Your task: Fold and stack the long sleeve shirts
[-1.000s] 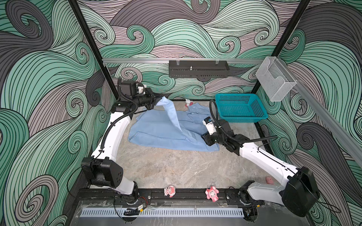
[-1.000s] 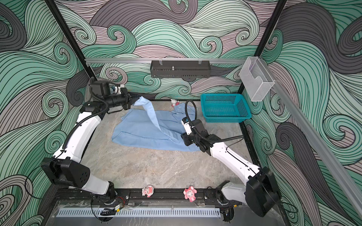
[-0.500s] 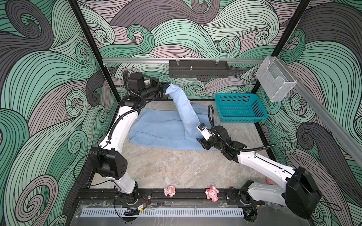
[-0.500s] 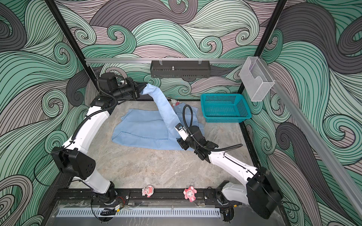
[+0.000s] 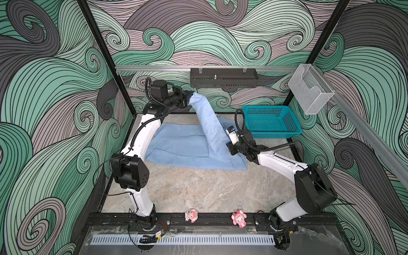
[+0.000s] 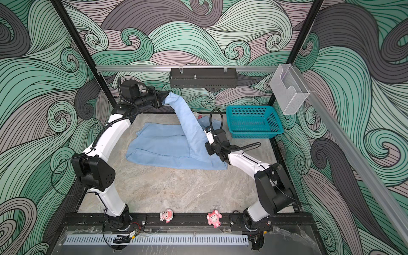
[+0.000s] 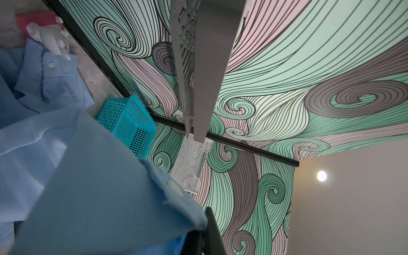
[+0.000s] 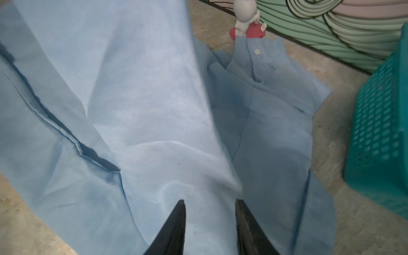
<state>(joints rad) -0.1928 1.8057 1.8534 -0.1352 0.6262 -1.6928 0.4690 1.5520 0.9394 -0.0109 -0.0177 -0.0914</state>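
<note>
Lifted higher and closer to the back wall than a second ago, the left gripper point(image 5: 187, 97) is now holding the cuff of a sleeve point(image 5: 206, 121) up in the air. Its jaws are pressed together, pinching the cuff, and the left wrist view is showing the buttoned cuff point(image 7: 154, 194) bunched against a dark finger point(image 7: 212, 229).

In both top views the sleeve is stretching as a long band from that gripper down and across to the right side of the light blue shirt point(image 5: 181, 143) point(image 6: 157, 144). The rest of the shirt is lying flat on the marbled table point(image 5: 198, 189), in the far half, between the two arms.

The right gripper point(image 8: 209, 204) is sitting low at the foot of the raised sleeve, at the shirt's right edge. Its two dark fingertips point(image 8: 180, 212) are standing partly spread, with blue cloth showing between them. Whether they are touching the cloth is not clear.

A teal basket point(image 5: 270, 130) is sitting just beside the shirt, at the far right of the table. A small white figurine point(image 8: 245, 12) on a red base is standing at the back edge, touching the buttoned cuff of the shirt's other sleeve.
</note>
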